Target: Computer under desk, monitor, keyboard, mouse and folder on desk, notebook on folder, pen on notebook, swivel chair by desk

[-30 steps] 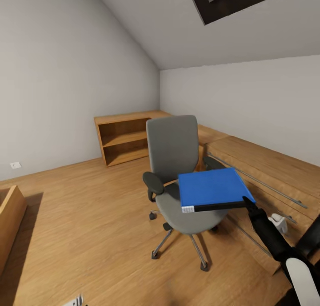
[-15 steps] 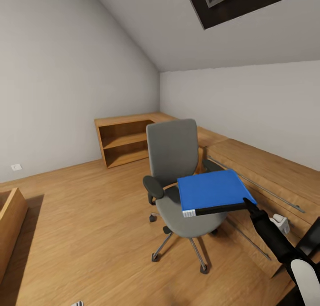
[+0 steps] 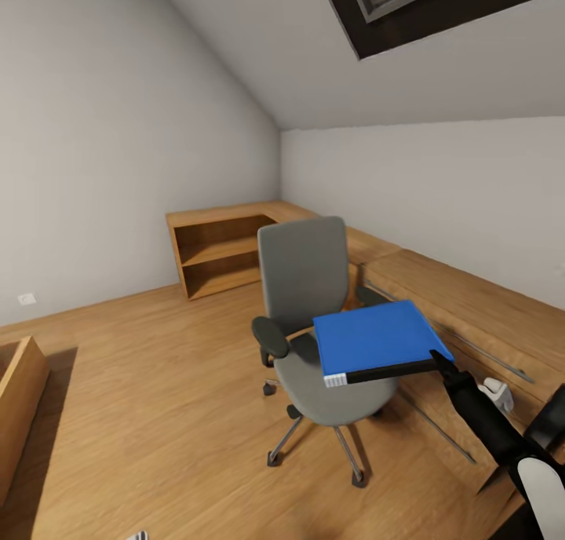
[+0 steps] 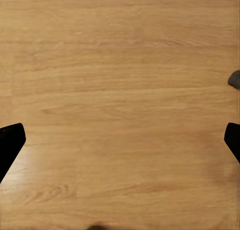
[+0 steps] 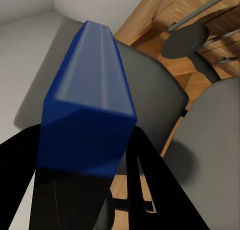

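Observation:
The grey swivel chair [image 3: 303, 267] stands in the middle of the bedroom's wooden floor [image 3: 157, 383]. A bright blue folder [image 3: 375, 337] hangs nearly level just above the seat's right side, and my right gripper [image 3: 438, 361] is shut on its dark spine edge. In the right wrist view the folder [image 5: 90, 109] runs away from the black fingers [image 5: 150, 190] with the chair [image 5: 155, 99] behind it. My left gripper [image 4: 120, 142] is open over bare floor, its fingertips [image 4: 10, 142] far apart.
A low wooden shelf cabinet [image 3: 220, 249] stands in the far corner, and a long low wooden cabinet [image 3: 463, 297] with metal rails runs along the right wall. A wooden box edge [image 3: 20, 399] sits at the left. Open floor lies left of the chair.
The head camera has tilted up a little, so the whole picture sits slightly lower. The folder stays in my right gripper above the seat.

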Controlling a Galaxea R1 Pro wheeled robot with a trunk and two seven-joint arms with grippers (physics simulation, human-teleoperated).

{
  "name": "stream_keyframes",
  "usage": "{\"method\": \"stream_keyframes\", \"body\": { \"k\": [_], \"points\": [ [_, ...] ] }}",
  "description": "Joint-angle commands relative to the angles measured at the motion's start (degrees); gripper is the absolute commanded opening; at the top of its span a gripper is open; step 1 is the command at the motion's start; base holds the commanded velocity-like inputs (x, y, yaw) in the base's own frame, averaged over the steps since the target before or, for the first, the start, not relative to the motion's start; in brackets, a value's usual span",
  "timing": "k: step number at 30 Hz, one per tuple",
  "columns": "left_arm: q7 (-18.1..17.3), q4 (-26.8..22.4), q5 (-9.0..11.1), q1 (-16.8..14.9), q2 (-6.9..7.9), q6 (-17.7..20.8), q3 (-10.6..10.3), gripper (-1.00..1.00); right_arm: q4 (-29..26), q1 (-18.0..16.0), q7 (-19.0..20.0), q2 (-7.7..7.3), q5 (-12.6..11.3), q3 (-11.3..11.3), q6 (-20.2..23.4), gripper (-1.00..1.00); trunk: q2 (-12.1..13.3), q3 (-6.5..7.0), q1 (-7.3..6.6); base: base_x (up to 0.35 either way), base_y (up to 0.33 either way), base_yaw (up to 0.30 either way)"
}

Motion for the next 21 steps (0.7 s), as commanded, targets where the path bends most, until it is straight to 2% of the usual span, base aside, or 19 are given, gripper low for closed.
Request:
{"method": "stream_keyframes", "body": {
  "k": [1, 6, 16, 19, 21],
  "points": [
    [0.27, -0.15, 0.5, 0.02, -0.08, 0.24, -0.07, 1.0, 0.0, -0.04, 0.13, -0.01, -0.16, -0.1, 0.33, -1.0, 0.39, 0.14, -0.23, 0.0, 0.0, -0.167],
    [0.23, -0.14, 0.5, 0.02, -1.04, 0.24, -0.17, 1.0, 0.0, -0.04, 0.22, -0.12, -0.14, -0.11, 0.38, -1.0, 2.4, 1.03, -1.33, 0.0, 0.0, -0.165],
    [0.28, -0.14, 0.48, 0.02, -1.16, 0.45, -0.72, 1.0, 0.0, -0.04, 0.11, 0.05, -0.12, -0.04, 0.13, -1.0, 6.41, 2.82, -3.52, 0.0, 0.0, -0.026],
    [0.27, -0.27, 0.3, 0.02, -1.16, 0.61, -1.07, 1.0, 0.0, -0.04, 0.14, -0.05, -0.04, -0.08, 0.09, -1.0, 7.61, 3.36, -4.18, 0.0, 0.0, -0.269],
    [0.4, 3.16, -1.65, 0.02, -1.08, 0.53, -1.72, 1.0, 0.0, -0.04, 0.17, -0.14, -0.03, -0.13, 0.08, -1.0, 8.41, 3.72, -4.62, 0.0, 0.0, -0.291]
  ]
}}
